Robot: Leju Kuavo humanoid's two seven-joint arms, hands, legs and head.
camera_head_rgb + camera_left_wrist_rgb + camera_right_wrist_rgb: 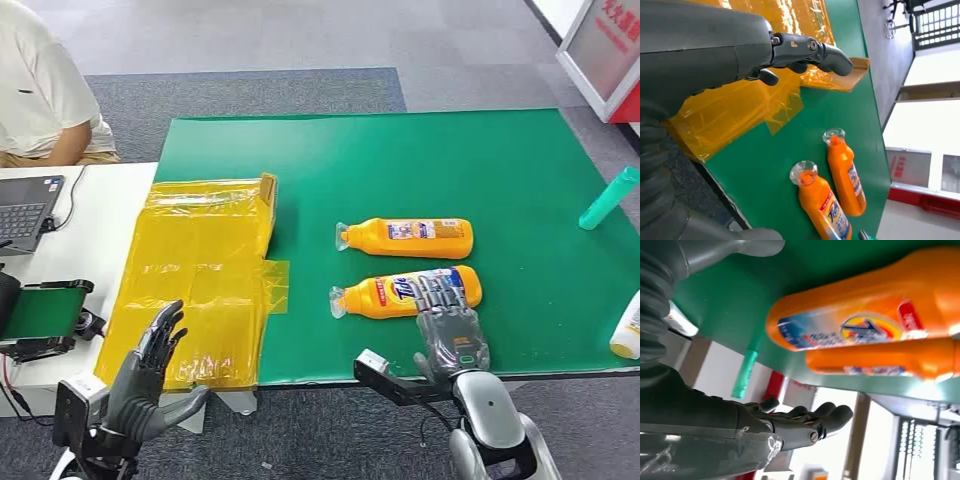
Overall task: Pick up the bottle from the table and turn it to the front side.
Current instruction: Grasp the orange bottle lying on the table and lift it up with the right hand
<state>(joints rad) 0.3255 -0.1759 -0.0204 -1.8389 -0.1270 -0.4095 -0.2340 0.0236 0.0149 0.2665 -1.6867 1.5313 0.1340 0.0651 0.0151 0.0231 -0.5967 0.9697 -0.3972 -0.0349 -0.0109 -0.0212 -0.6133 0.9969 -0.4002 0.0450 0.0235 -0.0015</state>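
Two orange bottles lie on their sides on the green mat (377, 160), caps pointing left. The near bottle (392, 294) (823, 202) (866, 315) has its big printed label facing up. The far bottle (407, 237) (845, 175) (885, 360) lies parallel behind it. My right hand (450, 330) hovers over the near bottle's base end, its fingers (810, 420) stretched out straight and gripping nothing. My left hand (147, 375) is open above the front edge of the table, with fingers (810, 52) spread over the yellow sheet.
A yellow plastic sheet (200, 280) covers the mat's left part. A teal bottle (608, 198) and a white bottle (628, 330) lie at the right edge. On the white desk to the left are a laptop (26, 205) and a small belt device (45, 315), with a person (38, 90) seated behind.
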